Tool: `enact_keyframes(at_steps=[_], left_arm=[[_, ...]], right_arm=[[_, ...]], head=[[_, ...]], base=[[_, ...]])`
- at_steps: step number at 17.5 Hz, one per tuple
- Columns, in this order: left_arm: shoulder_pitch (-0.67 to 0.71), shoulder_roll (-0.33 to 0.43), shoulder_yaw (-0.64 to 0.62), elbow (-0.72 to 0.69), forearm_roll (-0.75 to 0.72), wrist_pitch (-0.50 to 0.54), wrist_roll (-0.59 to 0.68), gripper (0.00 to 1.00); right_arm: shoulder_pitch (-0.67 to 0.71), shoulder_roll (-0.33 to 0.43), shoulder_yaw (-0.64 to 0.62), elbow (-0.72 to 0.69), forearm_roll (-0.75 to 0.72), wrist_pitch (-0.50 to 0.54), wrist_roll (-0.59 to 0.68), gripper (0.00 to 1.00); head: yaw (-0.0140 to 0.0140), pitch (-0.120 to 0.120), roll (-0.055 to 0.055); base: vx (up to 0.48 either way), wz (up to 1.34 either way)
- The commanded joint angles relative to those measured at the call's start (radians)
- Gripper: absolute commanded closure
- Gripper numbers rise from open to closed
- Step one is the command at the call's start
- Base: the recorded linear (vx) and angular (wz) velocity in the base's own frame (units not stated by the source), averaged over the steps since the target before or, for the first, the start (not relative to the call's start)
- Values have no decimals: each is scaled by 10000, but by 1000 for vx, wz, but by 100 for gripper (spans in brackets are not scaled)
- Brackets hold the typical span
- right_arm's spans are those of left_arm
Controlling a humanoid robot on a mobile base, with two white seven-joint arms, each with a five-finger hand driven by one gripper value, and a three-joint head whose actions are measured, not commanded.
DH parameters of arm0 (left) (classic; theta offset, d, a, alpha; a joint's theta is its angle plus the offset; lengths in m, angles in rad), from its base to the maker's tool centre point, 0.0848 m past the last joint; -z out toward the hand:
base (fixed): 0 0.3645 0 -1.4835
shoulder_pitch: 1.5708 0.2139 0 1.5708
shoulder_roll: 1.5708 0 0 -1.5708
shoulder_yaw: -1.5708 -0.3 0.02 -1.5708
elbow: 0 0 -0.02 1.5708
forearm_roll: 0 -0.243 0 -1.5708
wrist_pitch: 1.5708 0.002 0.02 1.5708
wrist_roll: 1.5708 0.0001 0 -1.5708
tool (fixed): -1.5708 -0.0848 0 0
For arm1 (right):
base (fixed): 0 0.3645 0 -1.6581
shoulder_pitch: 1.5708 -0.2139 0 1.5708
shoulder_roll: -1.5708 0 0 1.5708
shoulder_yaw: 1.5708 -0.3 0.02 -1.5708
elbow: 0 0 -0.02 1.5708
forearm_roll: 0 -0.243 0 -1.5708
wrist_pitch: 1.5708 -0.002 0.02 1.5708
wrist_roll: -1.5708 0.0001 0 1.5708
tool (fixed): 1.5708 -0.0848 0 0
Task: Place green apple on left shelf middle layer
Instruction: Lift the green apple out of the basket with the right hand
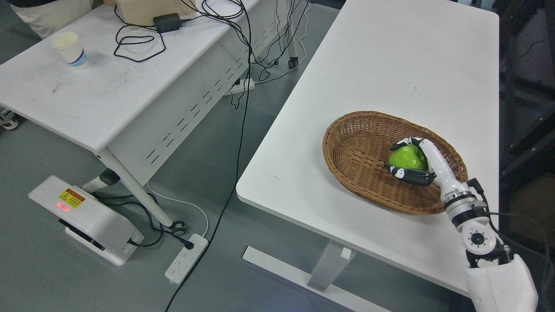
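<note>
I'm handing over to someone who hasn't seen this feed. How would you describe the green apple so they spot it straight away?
Find the white table on the right of the head view, then the oval brown wicker basket near its front edge. Inside the basket's right half is the green apple, with the right robot hand wrapped around it. It is the only bright green, glossy thing in the picture.

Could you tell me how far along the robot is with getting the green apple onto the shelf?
Early on. Done: the right hand has reached into the wicker basket on the white table. In hand: its fingers are curled around the green apple, which is held up off the basket's bottom. Left: carrying it and setting it on the shelf's middle layer; no shelf shows in this view.
</note>
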Motion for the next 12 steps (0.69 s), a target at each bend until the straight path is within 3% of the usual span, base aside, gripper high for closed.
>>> enact_keyframes(at_steps=[1,12], left_arm=[[-215,175,0,0,-5,-8,-7,0],[-215,175,0,0,-5,-8,-7,0]], right_arm=[[284,710,-2566,-914,-2176,-7,-301,100],[1740,1937,-2614,-1972,-2222,-528,-2035,100]], head=[[0,0,0],[0,0,0]], base=[[0,0],[-7,-38]])
